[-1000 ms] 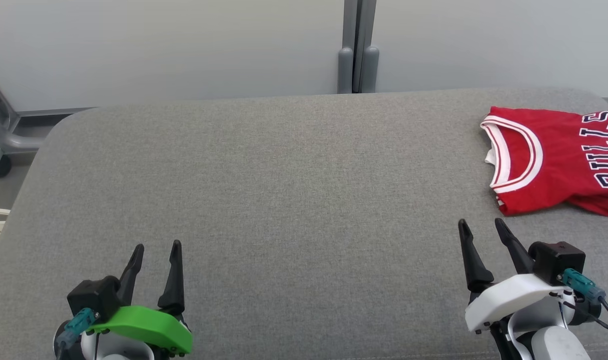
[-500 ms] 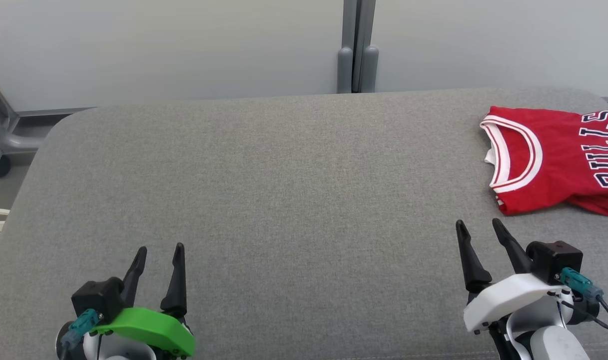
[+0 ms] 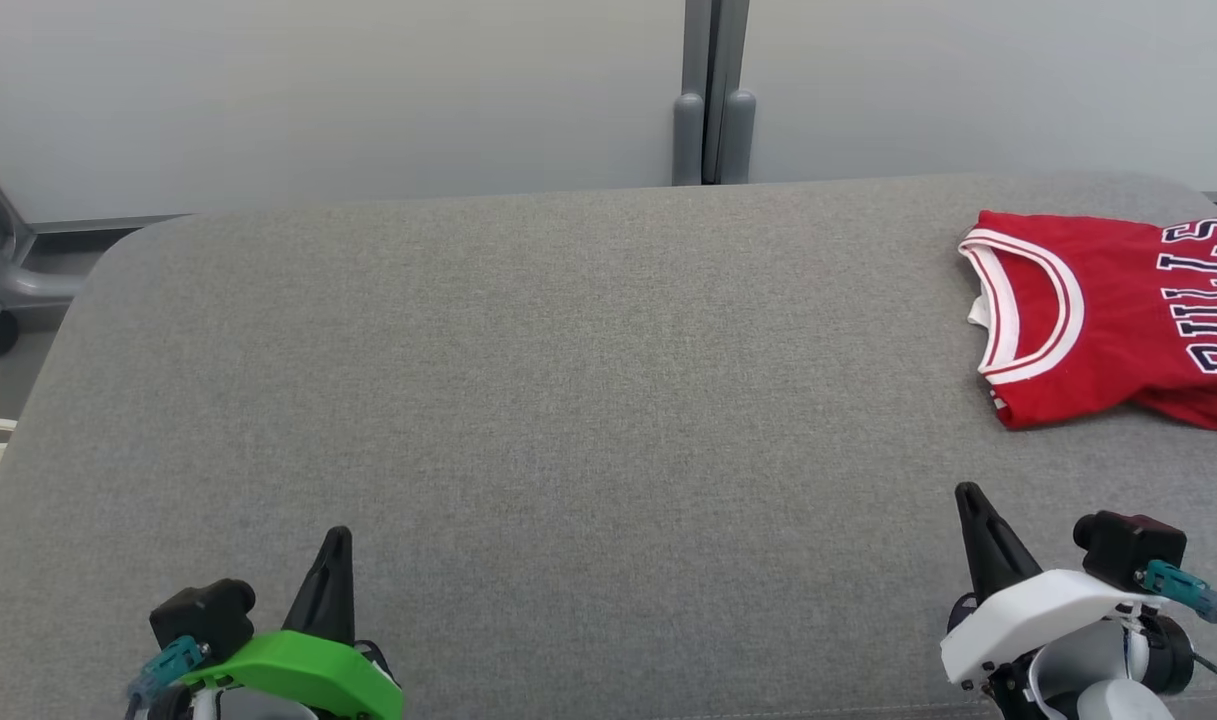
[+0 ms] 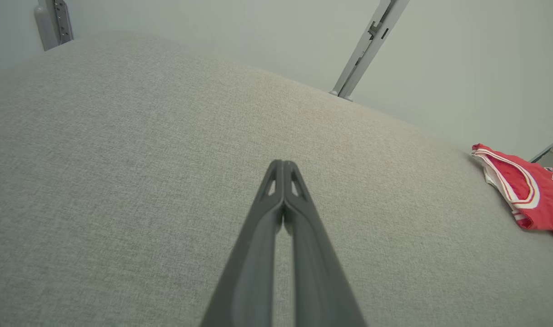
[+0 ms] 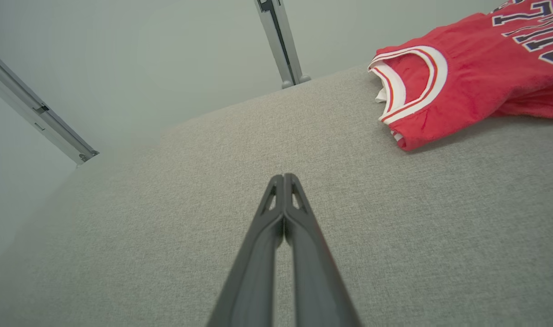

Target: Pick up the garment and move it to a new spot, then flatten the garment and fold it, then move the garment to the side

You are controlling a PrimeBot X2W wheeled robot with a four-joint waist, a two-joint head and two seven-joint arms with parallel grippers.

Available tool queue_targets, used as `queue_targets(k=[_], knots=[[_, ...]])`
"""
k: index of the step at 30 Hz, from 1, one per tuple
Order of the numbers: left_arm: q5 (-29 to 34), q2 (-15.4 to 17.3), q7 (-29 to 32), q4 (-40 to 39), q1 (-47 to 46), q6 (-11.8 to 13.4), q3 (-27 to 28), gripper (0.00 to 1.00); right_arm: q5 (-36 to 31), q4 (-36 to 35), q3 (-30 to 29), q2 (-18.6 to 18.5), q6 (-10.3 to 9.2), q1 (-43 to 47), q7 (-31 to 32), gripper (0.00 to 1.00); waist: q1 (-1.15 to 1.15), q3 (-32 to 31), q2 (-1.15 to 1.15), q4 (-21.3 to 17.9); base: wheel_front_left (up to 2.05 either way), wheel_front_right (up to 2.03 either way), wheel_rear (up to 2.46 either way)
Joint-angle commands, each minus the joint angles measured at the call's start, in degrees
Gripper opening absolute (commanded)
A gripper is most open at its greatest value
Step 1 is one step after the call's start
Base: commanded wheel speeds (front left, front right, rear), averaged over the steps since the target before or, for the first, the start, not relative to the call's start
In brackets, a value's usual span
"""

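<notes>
Red jersey [image 3: 1108, 330]: soft, light, lying on the table [image 3: 568, 350].
Left end effector [image 3: 335, 540] and right end effector [image 3: 969, 497] are sitting closed, empty; banded neckline [image 3: 1072, 300] is likely offering firmest hold.

Your left gripper [image 3: 335, 538] has a green cover [image 3: 298, 672], your right gripper [image 3: 969, 494] a white cover [image 3: 1028, 610]. Both show dark tapered fingers [image 3: 328, 592] and teal plugs [image 3: 1183, 588].

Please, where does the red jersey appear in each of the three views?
Head view: red jersey at the right edge, upper half, cut off.
Left wrist view: red jersey at the right edge, mid-height.
Right wrist view: red jersey in the top right corner.
Shared landmark: grey post, left of it everywhere.
</notes>
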Motion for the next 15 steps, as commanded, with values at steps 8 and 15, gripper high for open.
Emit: queue_targets(k=[8,15], knots=[[-5.8,-1.6,1.7,-0.9,-1.6,-1.8,3.6,0.0,8.9,-0.2,-1.8,-0.2,0.0,-1.8,1.4,0.0,0.0,0.1,0.0,-0.2,0.0,0.0,0.0],[-9.9,-3.0,3.0,-0.8,-2.0,-3.1,5.8,0.0,15.2,0.2,-3.0,-0.2,0.0,-2.2,2.4,0.0,0.0,0.2,0.0,-0.3,0.0,0.0,0.0]])
